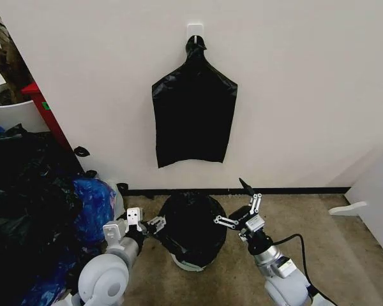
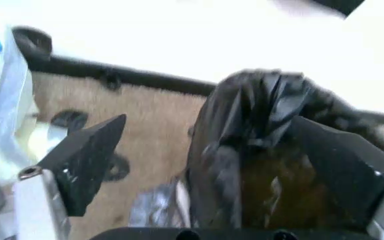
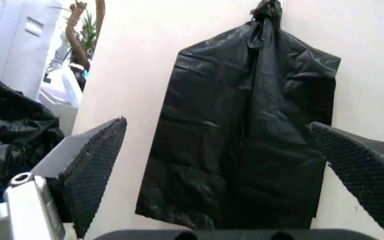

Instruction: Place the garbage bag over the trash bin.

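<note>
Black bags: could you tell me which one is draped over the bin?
The crinkled garbage bag on the floor between the grippers, covering the trash bin; the flat bag hangs on the wall.

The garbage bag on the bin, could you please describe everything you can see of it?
The garbage bag is thin, glossy, crinkled black plastic, draped over the trash bin so that just a strip of white base shows below it. It stands on the carpet near the wall, under the flat black bag hanging there. The left gripper is at its left edge, fingers open around a fold. The right gripper is open beside its right edge.
</note>
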`<state>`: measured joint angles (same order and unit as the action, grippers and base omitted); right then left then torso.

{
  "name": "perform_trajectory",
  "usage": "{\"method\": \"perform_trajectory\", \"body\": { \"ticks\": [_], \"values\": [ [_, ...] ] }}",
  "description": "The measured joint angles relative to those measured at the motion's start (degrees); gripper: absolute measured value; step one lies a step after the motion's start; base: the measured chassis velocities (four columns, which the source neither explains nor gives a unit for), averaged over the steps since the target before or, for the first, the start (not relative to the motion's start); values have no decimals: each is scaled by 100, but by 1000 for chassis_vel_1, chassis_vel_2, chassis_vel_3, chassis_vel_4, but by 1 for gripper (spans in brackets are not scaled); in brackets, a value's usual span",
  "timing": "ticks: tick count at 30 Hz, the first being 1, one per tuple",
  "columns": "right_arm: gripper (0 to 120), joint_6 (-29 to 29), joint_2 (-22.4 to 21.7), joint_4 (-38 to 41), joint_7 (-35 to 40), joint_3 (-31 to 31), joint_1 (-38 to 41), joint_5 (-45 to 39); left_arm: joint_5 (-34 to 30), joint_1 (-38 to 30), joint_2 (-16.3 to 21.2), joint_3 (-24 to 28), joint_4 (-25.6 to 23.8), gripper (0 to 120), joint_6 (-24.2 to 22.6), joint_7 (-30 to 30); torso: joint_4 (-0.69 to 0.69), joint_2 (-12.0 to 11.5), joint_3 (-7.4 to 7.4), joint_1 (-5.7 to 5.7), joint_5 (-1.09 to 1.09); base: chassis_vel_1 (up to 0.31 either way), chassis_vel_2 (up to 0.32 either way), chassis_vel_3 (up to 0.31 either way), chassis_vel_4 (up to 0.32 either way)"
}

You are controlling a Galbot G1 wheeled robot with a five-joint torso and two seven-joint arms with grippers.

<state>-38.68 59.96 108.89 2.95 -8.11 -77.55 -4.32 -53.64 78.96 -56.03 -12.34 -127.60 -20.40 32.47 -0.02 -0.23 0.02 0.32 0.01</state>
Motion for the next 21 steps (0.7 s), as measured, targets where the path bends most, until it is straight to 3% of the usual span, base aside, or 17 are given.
{"method": "perform_trajectory", "body": {
  "ticks": [4,6,7,8,10,15,21],
  "values": [
    [100,189,-9,58,257,-10,-33,-9,631,32,-38,-24,-75,100,722,-354,-1,0,0,0,0,0,0,0,0],
    [100,493,-4,176,657,-13,-45,-8,1567,49,-96,-71,82,100,1497,-722,-1,0,0,0,1,0,0,0,0],
    [100,493,-4,176,657,-13,-45,-8,1567,49,-96,-71,82,100,1497,-722,-1,0,0,0,1,0,0,0,0],
    [100,818,35,282,1004,-50,-36,-15,2302,66,-203,-218,263,100,2132,-1020,-1,0,0,0,-1,0,0,0,0],
    [100,1215,128,405,1322,-173,-2,-118,3009,101,-440,-516,435,100,2633,-1324,0,0,0,0,1,0,0,0,0],
    [100,2277,371,744,1626,-676,-129,-203,3331,252,-1131,-973,529,100,2888,-1837,-1,0,0,0,1,0,0,0,0],
    [100,2827,531,948,2104,-947,-278,-95,3561,307,-1507,-1129,701,100,3185,-2220,0,0,0,0,1,0,0,0,0]
  ]
}}
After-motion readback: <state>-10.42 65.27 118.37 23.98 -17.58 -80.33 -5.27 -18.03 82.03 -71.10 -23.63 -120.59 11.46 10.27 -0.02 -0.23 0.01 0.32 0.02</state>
